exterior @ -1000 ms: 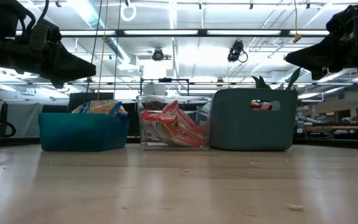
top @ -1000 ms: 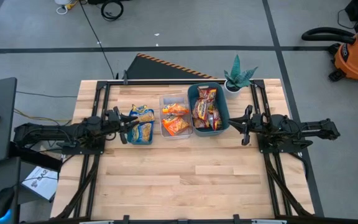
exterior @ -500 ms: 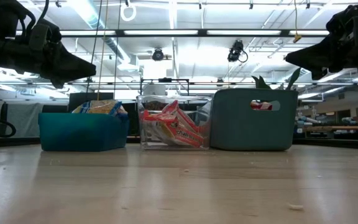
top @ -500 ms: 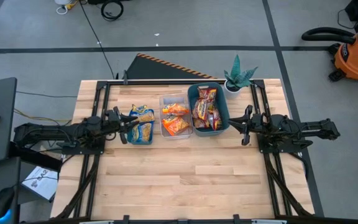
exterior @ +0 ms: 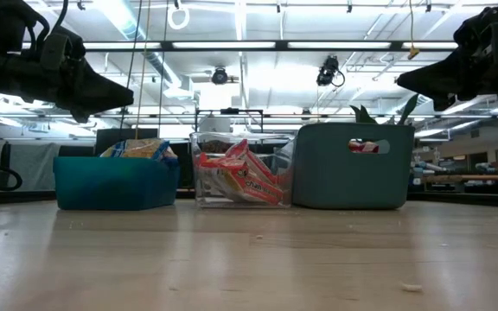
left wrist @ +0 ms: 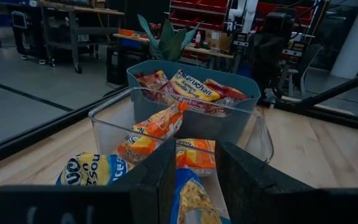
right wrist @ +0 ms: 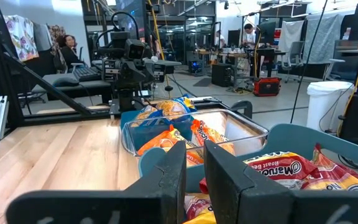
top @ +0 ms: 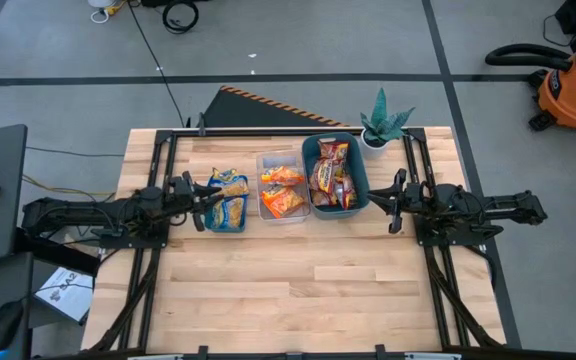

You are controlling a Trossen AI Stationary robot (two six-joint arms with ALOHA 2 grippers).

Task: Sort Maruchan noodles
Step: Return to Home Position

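Observation:
The Maruchan noodles lie sorted in three bins in a row at the table's far middle. The blue-and-yellow packets [top: 228, 200] [left wrist: 86, 171] are in the low teal bin [exterior: 115, 183]. The orange packets [top: 282, 190] [right wrist: 166, 140] are in the clear bin [exterior: 242, 177]. The dark red packets [top: 332, 175] [left wrist: 188, 87] are in the tall teal bin [exterior: 348, 164]. My left gripper [top: 200, 203] [left wrist: 196, 180] hovers at the low bin's left edge, open by a narrow gap and empty. My right gripper [top: 393, 200] [right wrist: 195, 180] hovers just right of the tall bin, open by a narrow gap and empty.
A small potted plant [top: 383, 125] stands at the far edge, right of the tall bin. The near half of the wooden table [top: 298, 290] is bare wood. A person [right wrist: 67, 43] sits in the room beyond the table's left side.

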